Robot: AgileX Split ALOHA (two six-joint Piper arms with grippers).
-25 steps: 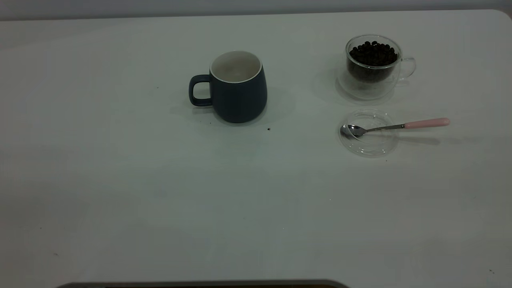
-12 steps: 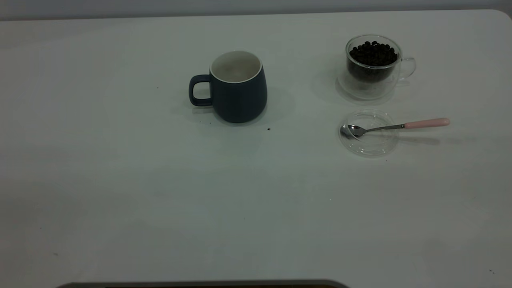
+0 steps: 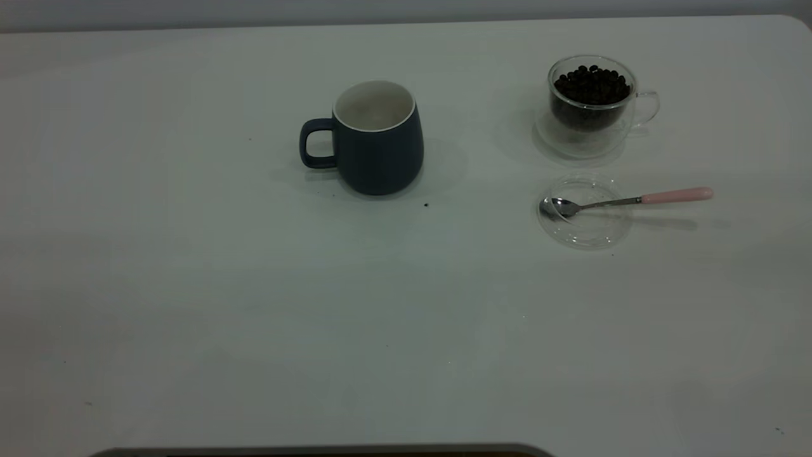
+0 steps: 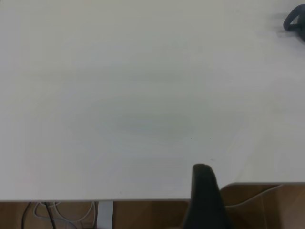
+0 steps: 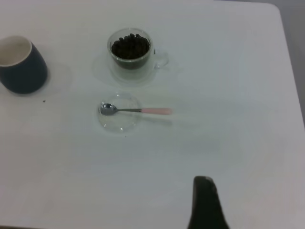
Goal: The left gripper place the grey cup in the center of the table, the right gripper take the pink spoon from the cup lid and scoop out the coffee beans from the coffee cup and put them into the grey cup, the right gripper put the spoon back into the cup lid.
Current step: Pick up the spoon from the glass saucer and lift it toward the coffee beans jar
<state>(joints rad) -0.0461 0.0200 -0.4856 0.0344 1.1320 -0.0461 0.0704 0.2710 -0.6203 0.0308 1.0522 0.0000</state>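
Grey cup (image 3: 379, 143) upright mid-table (image 3: 190, 285); pink spoon (image 3: 625, 201) bowl in cup lid (image 3: 585, 212) — handle overhanging. Both grippers mostly out of frame — jaw state cannot be told.

The table (image 3: 190, 285) is plain white, with a few tiny dark specks; the grey cup (image 3: 379, 152) is dark blue-grey outside, white inside and at the rim; the coffee cup (image 3: 590, 108) is clear glass, the coffee beans (image 3: 593, 86) in it dark brown-black; the cup lid (image 3: 587, 228) is transparent; the pink spoon (image 3: 625, 201) has a shiny silver bowl and a pale pink handle; the finger tip (image 5: 206, 202) in each wrist view is black.
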